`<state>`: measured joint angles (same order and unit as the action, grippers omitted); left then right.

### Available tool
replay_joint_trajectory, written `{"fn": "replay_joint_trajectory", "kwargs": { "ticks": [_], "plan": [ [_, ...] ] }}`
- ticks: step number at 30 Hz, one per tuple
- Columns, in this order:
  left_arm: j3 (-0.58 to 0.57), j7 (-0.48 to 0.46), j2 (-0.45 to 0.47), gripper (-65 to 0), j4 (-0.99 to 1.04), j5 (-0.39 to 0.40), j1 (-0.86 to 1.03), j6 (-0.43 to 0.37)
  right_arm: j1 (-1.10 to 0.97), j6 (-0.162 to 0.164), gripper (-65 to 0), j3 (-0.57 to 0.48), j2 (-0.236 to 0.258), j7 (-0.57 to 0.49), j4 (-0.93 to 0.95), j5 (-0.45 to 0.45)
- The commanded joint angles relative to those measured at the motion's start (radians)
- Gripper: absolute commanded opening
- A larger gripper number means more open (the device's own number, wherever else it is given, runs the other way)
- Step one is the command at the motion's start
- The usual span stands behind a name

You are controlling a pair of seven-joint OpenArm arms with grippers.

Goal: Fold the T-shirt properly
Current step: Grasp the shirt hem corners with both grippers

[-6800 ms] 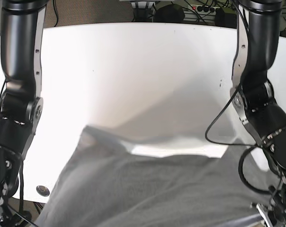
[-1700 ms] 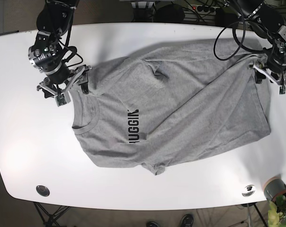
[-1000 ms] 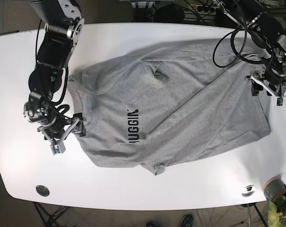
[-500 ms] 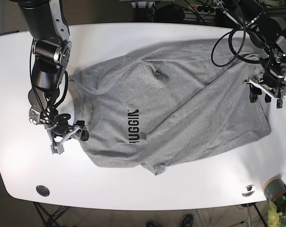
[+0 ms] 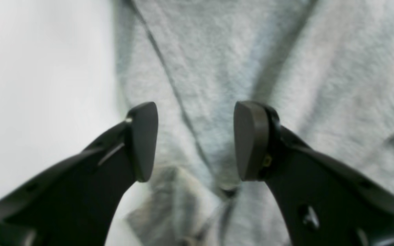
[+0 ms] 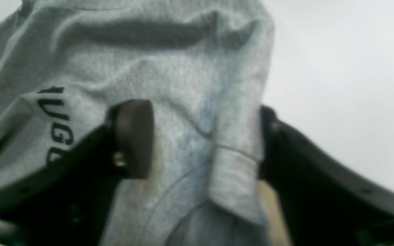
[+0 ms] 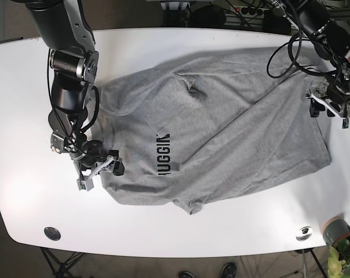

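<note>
The grey T-shirt (image 7: pixel 233 133) lies spread on the white table (image 7: pixel 24 87), its black lettering (image 7: pixel 163 154) near the middle. My right gripper (image 7: pixel 98 173) is at the shirt's left edge below the collar. In the right wrist view this gripper (image 6: pixel 200 140) is open, with a hemmed fold of the shirt (image 6: pixel 233 171) lying between its fingers. My left gripper (image 7: pixel 328 113) is at the shirt's right edge. In the left wrist view it (image 5: pixel 195 140) stands open over a seam of grey fabric (image 5: pixel 224 68), with bare table (image 5: pixel 39 68) to its left.
Two metal discs (image 7: pixel 51 233) (image 7: pixel 304 233) sit in the table near its front edge. A grey cup (image 7: pixel 336 230) and a plant stand off the front right corner. Cables and plugs (image 7: pixel 244 11) lie behind the far edge.
The shirt, first held close to the camera, now lies flat. My right gripper has travelled down the shirt's left edge from the shoulder to below the collar. My left gripper has moved a long way down and across.
</note>
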<state>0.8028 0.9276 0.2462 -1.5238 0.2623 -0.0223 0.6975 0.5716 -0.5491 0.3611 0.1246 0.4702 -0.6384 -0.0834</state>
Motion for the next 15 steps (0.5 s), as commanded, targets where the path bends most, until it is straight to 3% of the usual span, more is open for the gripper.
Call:
{"fn": "replay_joint_trajectory", "kwargs": {
  "ticks": [1,5,6,9,13,15],
  "plan": [
    [0.007,-0.022,0.055,-31.9,0.035,0.015,-0.047,0.001,0.017,0.016,-39.5,0.0,-0.021,0.009,-0.007,0.044],
    [0.003,-0.041,0.12,-31.4,0.147,0.015,-0.118,-0.121,0.015,0.016,-58.7,0.002,-0.038,0.009,-0.042,0.083],
    [0.0,-0.061,0.132,-31.2,0.176,0.015,-0.138,-0.161,0.015,0.016,-60.7,0.002,-0.039,0.008,-0.044,0.09],
    [-0.004,-0.115,0.155,-29.2,0.233,0.016,-0.175,-0.21,0.015,0.016,-60.9,0.002,-0.047,0.006,-0.048,0.095],
    [-0.069,-0.178,0.209,-16.4,0.319,0.016,-0.21,-0.235,0.011,0.014,-60.9,0.003,-0.062,0.002,-0.05,0.095],
    [-0.104,-0.21,0.227,-14.4,0.378,0.016,-0.236,-0.266,0.011,0.014,-60.9,0.003,-0.065,0.002,-0.05,0.095]
  ]
}}
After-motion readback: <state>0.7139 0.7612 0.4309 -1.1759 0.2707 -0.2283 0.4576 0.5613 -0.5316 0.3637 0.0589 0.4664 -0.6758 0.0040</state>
